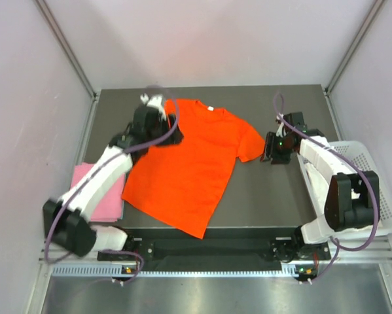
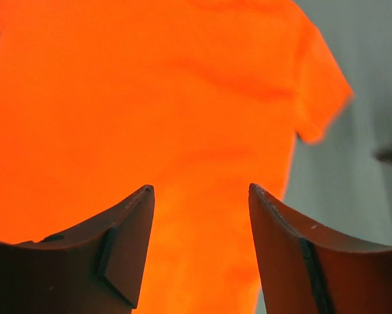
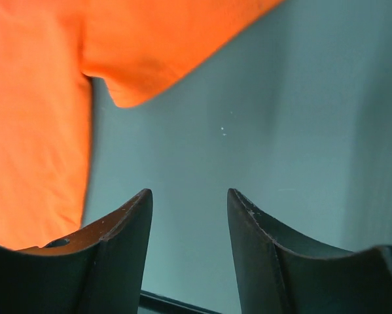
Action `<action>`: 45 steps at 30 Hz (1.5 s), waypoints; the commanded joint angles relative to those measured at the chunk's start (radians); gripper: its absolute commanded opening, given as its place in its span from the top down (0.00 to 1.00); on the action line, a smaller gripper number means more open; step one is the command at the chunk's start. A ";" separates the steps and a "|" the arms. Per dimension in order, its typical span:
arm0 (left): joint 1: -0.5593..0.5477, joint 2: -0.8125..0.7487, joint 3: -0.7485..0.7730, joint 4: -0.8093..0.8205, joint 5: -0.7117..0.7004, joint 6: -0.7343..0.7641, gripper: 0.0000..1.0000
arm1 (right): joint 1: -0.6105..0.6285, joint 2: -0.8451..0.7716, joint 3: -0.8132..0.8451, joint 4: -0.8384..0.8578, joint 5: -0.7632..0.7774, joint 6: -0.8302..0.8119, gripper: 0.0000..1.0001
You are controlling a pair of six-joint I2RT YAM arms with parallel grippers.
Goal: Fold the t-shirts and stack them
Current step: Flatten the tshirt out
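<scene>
Lying spread on the dark bench (image 1: 274, 196): one orange-red t-shirt (image 1: 189, 163), collar toward the far edge, hem toward the arm bases, body turned slightly askew. Both short sleeves lie out to the sides, and a small white neck label (image 1: 210, 108) shows at the collar. Laid open like this, it is judged ready for a first fold. Fabric soft, matte, plain-coloured, with faint shallow ripples and no hard creases.

Left end effector (image 2: 199, 190): jaws parted, gripping nothing, poised above the shirt near the shoulder on the robot's left, orange cloth filling its view. Fingers dark, wedge-shaped, tapering to blunt tips.

Right end effector (image 3: 189, 193): jaws likewise parted and empty, over bare bench just beside the tip of the other sleeve. Placement at opposite sleeves suggests a two-handed fold of the sides.

Pink t-shirt (image 1: 97, 190): folded into a neat rectangle at the left bench edge, partly hidden under the left arm. Likely the base of the stack.

White basket (image 1: 379, 176): rigid plastic lattice at the right edge. Its contents cannot be made out behind the right arm.
</scene>
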 commanded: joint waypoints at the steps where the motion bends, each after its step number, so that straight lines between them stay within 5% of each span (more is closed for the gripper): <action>1: -0.083 -0.179 -0.294 -0.036 0.019 -0.138 0.37 | 0.004 0.029 -0.028 0.130 -0.051 -0.024 0.50; 7: -0.129 -0.531 -0.543 -0.107 0.051 -0.362 0.41 | 0.006 0.223 0.144 0.127 0.046 -0.065 0.45; 14: -0.129 -0.662 -0.563 -0.246 0.000 -0.392 0.42 | 0.006 0.368 0.300 0.084 0.210 -0.130 0.49; 22: -0.129 -0.650 -0.499 -0.312 -0.047 -0.325 0.41 | 0.006 0.457 0.351 0.086 0.267 -0.091 0.63; 31: -0.129 -0.486 -0.421 -0.285 -0.024 -0.248 0.40 | 0.007 0.529 0.391 0.087 0.288 -0.107 0.69; 38: -0.127 -0.441 -0.390 -0.253 -0.037 -0.210 0.40 | -0.002 0.529 0.406 0.081 0.351 -0.092 0.95; 45: -0.135 -0.241 -0.298 -0.154 0.161 -0.124 0.54 | -0.087 0.425 0.372 0.081 0.449 -0.053 1.00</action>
